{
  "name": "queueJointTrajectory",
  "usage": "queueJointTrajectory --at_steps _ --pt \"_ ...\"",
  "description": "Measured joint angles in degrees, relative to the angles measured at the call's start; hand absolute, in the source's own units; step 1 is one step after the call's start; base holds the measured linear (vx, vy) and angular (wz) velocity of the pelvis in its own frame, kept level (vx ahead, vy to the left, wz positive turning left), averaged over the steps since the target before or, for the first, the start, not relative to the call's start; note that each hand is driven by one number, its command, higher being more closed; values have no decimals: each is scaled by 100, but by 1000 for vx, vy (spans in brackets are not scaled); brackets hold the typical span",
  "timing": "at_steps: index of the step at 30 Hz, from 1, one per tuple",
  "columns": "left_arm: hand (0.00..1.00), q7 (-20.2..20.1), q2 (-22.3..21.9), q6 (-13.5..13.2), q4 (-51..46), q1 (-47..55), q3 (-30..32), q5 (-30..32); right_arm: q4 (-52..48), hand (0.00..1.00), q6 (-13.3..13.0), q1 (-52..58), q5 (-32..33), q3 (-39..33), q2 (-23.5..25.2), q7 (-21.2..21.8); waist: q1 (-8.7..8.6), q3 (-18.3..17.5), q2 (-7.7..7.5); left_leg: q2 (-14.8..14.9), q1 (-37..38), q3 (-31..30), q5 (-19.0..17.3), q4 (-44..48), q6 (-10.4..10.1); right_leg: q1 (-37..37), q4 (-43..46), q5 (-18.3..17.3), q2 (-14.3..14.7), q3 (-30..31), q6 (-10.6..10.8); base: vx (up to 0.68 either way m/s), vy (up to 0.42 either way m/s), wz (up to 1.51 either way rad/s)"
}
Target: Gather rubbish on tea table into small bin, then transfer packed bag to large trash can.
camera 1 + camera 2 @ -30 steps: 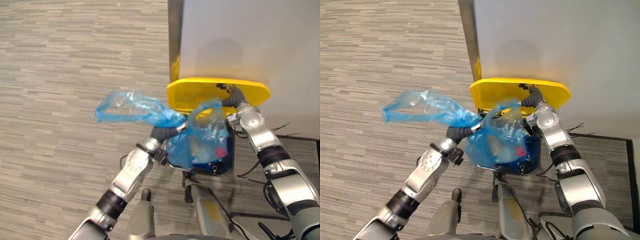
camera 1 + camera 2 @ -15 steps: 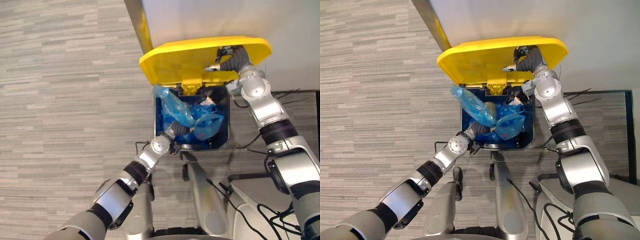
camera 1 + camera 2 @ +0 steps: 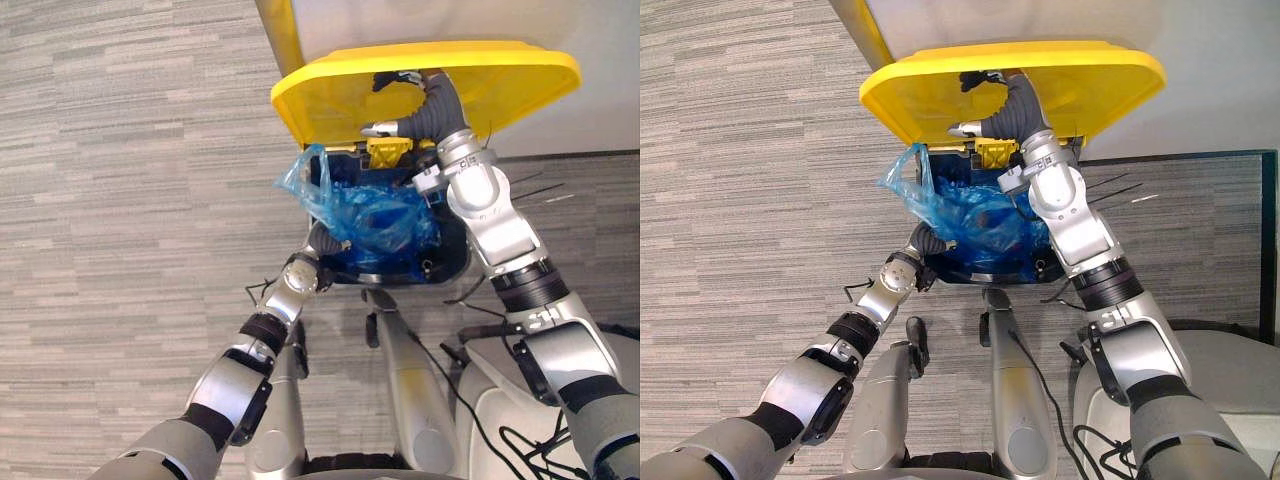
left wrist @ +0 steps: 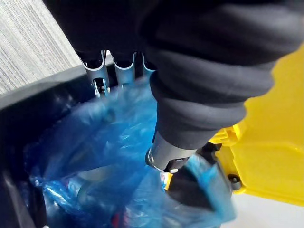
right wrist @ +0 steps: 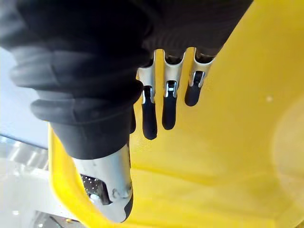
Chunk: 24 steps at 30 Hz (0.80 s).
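Observation:
The packed blue bag (image 3: 380,215) lies inside the dark blue large trash can (image 3: 445,268), with one loose corner poking up over the can's left rim. My left hand (image 3: 325,240) rests at the can's front-left rim against the bag. Its fingers (image 4: 97,76) are stretched out over the plastic, and the hand is open. My right hand (image 3: 430,110) reaches up under the raised yellow lid (image 3: 330,85). That hand's straight fingers (image 5: 164,104) press flat on the lid's underside (image 5: 228,142) and hold it up.
A pale wall panel (image 3: 450,20) stands right behind the can. Striped grey carpet (image 3: 120,200) stretches out to the left. A dark-edged floor strip (image 3: 1200,160) runs to the right of the can.
My left hand's fingers have uncurled from the bag, which has sunk lower into the can. The right hand has pushed the lid further up. The camera has tipped down.

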Motion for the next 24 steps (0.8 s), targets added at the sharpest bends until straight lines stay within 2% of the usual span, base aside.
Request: queueJointTrajectory --at_steps 4,7,12,16,18,20,21,22,23,24 --pt "0 -28 144 -1 -417 121 -21 26 -130 0 -1 268 -66 -7 149 28 21 -20 -39 -19 149 92 -29 -11 34 73 50 -2 -2 78 0 54 35 -9" --pt "0 -106 255 -18 -963 534 -174 -43 -124 0 0 801 -141 -54 242 52 70 -23 -42 -22 555 72 -20 -169 24 427 50 -62 -9 44 -13 38 22 1" --pt "0 -153 620 -241 -1638 1494 -271 -320 -89 0 0 1858 -234 -419 241 190 118 -94 -134 -118 1190 -269 171 -506 -82 1105 53 -210 -150 -274 -9 16 -5 36" --pt "0 -315 1093 -415 -1901 2714 323 -1006 -46 0 -75 2753 -403 -813 320 284 175 -388 -279 -166 1724 -433 296 -732 -76 1644 42 -294 -246 -449 61 -26 -10 27" --pt "0 -380 1246 -467 -2002 3411 750 -1363 -33 0 -196 3224 -444 -958 439 385 179 -589 -370 -237 1969 -430 350 -860 -27 1847 22 -309 -310 -452 86 -70 13 4" --pt "0 -493 1309 -505 -2039 4174 1291 -1870 -14 0 -279 3819 -457 -1018 513 518 319 -765 -483 -315 2279 -256 373 -984 16 2001 19 -286 -324 -337 129 -109 38 -28" --pt "0 -516 1314 -503 -2049 4558 1551 -2066 -5 0 -311 4252 -488 -1082 571 577 353 -886 -547 -367 2286 -184 414 -924 80 2009 4 -195 -386 -265 231 -160 1 -32" --pt "0 -543 1296 -501 -2074 4893 1776 -2266 -5 0 -314 4617 -592 -1219 671 680 363 -1036 -522 -269 2221 -121 512 -973 202 1993 -128 -44 -394 -220 496 -158 -33 -17" --pt "0 -592 1272 -496 -2104 5044 1885 -2341 -6 0 -314 4781 -633 -1244 693 725 345 -1049 -499 -227 2225 -89 552 -1009 203 1906 244 -112 -420 -270 353 -171 -64 -7" --pt "0 -636 1228 -487 -2183 5293 2090 -2350 9 0 -314 5114 -678 -1277 716 829 301 -1051 -485 -189 2301 -110 680 -1135 193 1785 1402 -368 -534 -369 -34 -153 -55 6"
